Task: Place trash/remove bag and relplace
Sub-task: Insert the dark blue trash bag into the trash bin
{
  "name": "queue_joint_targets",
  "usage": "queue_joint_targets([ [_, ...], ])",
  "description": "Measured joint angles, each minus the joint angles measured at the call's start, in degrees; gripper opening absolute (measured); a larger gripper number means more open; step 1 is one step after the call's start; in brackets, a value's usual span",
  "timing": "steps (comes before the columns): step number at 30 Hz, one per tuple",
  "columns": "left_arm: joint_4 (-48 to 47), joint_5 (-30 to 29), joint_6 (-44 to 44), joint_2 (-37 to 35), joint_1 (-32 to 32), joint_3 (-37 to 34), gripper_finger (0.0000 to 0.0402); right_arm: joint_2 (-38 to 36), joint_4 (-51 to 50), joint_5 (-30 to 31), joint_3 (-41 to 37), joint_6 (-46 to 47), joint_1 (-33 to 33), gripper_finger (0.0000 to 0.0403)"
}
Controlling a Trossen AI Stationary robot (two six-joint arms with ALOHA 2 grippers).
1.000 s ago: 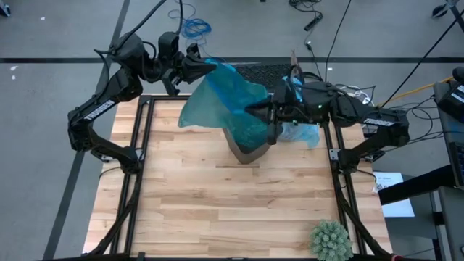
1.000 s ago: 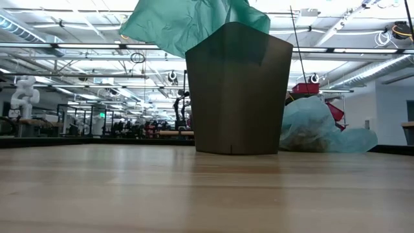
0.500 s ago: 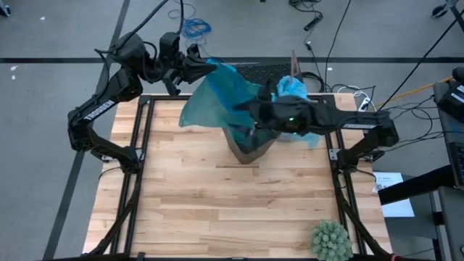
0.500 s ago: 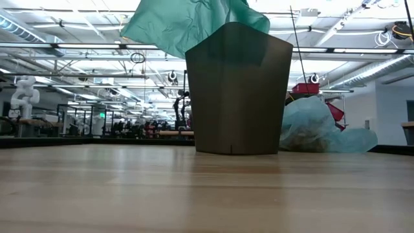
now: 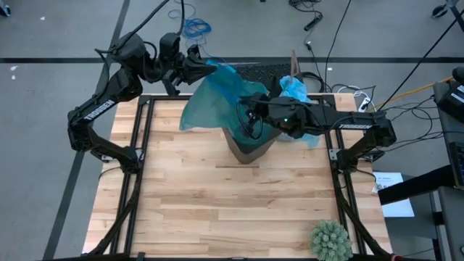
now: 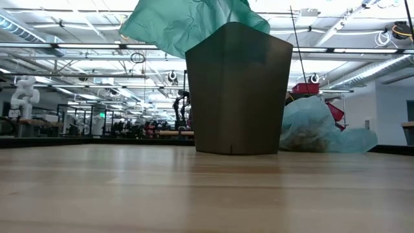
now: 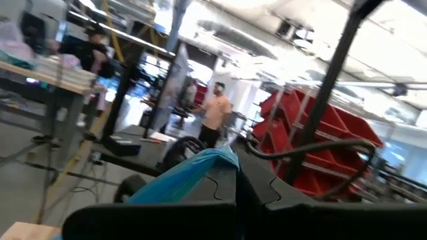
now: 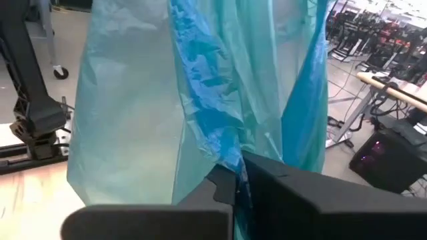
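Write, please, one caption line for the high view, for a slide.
Both arms hold a teal-green bag over the dark bin: left gripper at the far edge, right gripper above the bin.

Wooden table (image 5: 217, 196), pale butcher-block planks. Dark bin (image 6: 238, 90) stands upright at far centre. Tied pale blue bag (image 6: 323, 129) far right, beside bin. Spiky green ball (image 5: 331, 241) near right corner.

blue-teal bag (image 5: 217, 101), dk bin (image 6: 238, 90), green ball (image 5: 330, 240)
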Motion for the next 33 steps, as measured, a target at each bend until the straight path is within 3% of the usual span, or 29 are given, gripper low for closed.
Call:
queue_joint_targets([
  [4,0.87,4.08,0.0,0.0,0.0,0.0,0.003,-0.29,0.07,0.2,0.0,2.01,0.0,0.0001],
  [9,2.77,4.42,0.05,0.0,0.0,0.0,0.0105,-0.79,0.03,1.43,0.0,3.24,0.0,0.0],
  [19,2.93,-3.11,3.48,0.0,0.17,0.0,0.0243,-2.26,-0.2,4.44,0.02,3.65,-0.68,0.0],
  [26,0.81,-4.4,5.64,0.0,1.48,0.6,0.0267,-3.3,0.15,4.7,0.02,3.84,-1.05,0.0],
  [33,-10.04,-0.8,8.04,0.0,1.99,0.61,0.0267,-3.41,1.64,4.82,0.02,3.85,-1.25,0.0],
])
